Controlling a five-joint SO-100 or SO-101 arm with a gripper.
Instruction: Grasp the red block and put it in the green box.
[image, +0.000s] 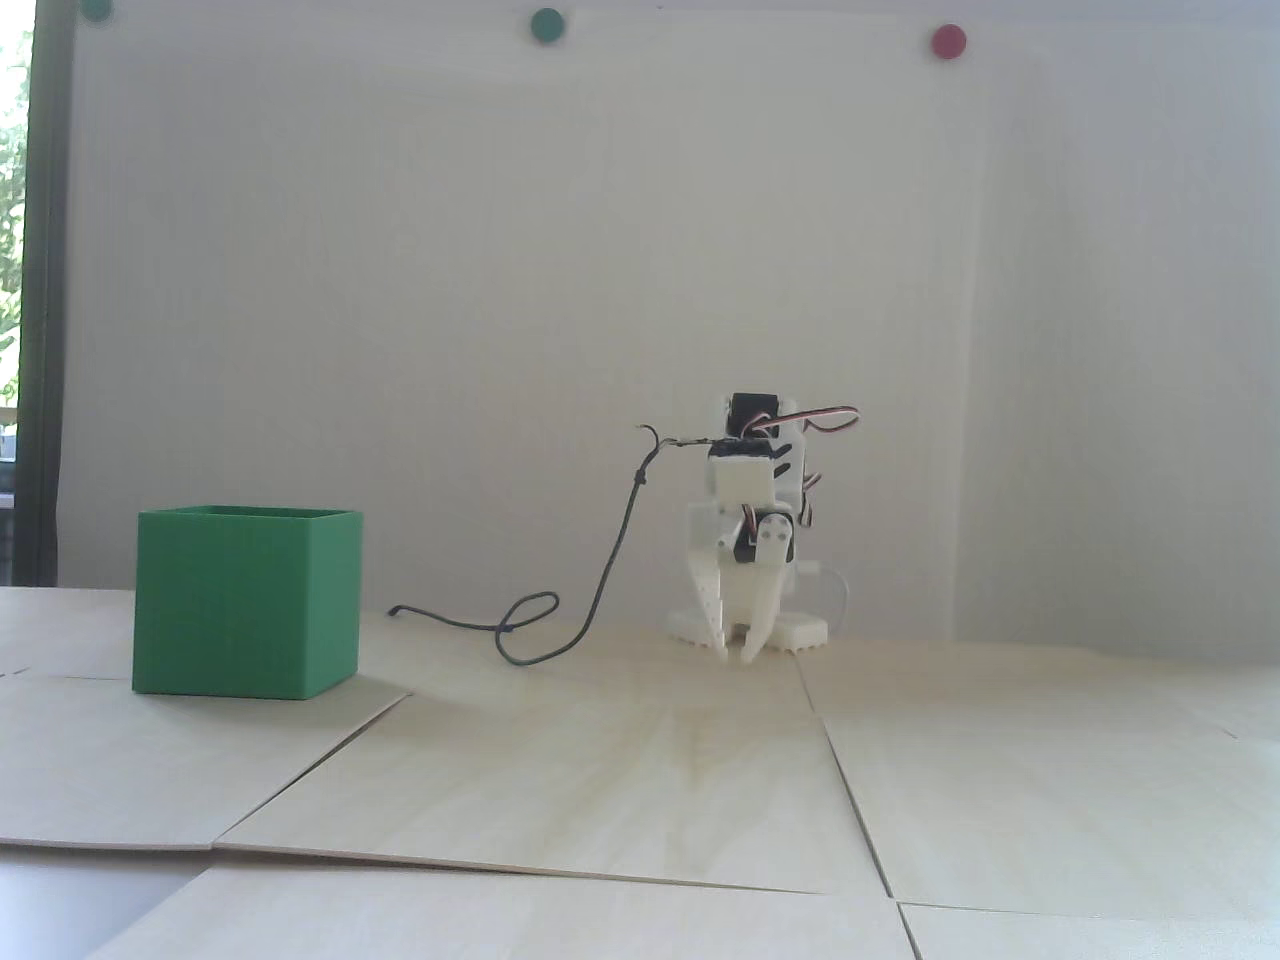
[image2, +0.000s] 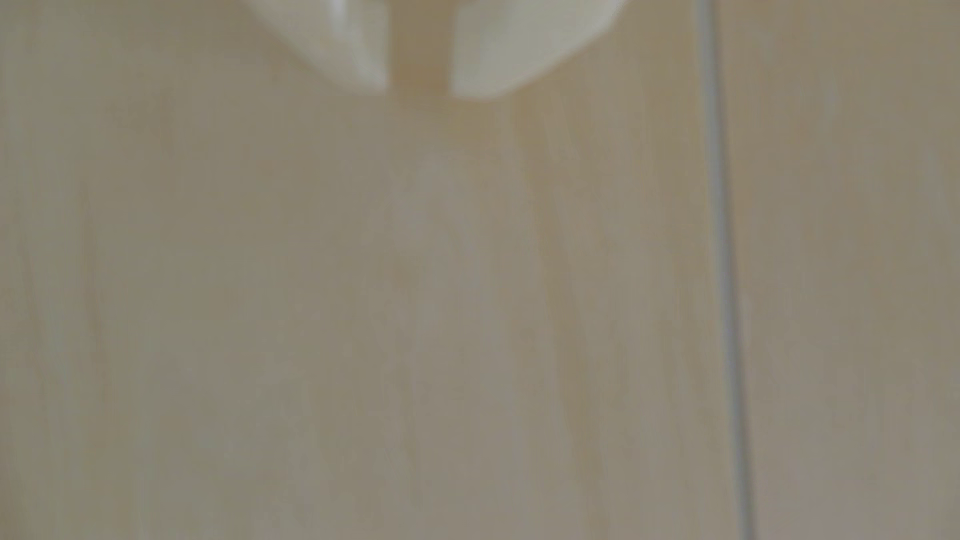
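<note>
The green box (image: 245, 600) stands on the wooden table at the left of the fixed view, its top open and its inside hidden from this low angle. The red block shows in neither view. My white arm is folded low at the middle back, with the gripper (image: 735, 656) pointing down at a slant and its tips just above the table, well to the right of the box. In the wrist view the gripper (image2: 420, 93) enters from the top edge. Its fingers stand slightly apart, with only bare wood in the narrow gap.
A dark cable (image: 610, 560) loops over the table between the box and the arm. The table is made of pale wooden panels with seams (image2: 724, 259). Round discs are stuck high on the white wall, two green (image: 547, 24) and one red (image: 947, 41).
</note>
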